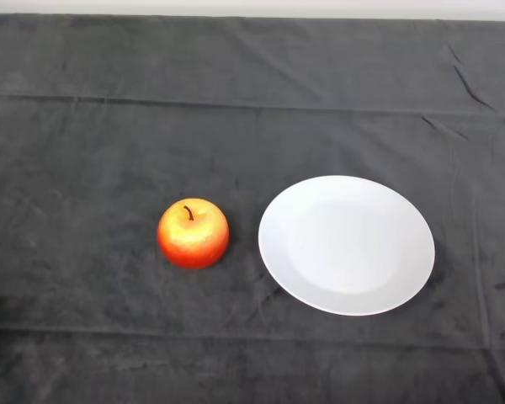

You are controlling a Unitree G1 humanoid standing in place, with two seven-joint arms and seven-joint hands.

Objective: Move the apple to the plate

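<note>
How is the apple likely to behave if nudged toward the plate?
The apple is round and stands stem-up, so it would probably roll rather than slide. Its glossy skin may be slippery. The plate lies just to its right, untouched.

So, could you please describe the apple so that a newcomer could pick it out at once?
Start at the dark cloth covering the table, then find the white plate right of centre. The apple sits just to its left, apart from it, upright with its stem up. It is the only round, red-orange thing there.
</note>
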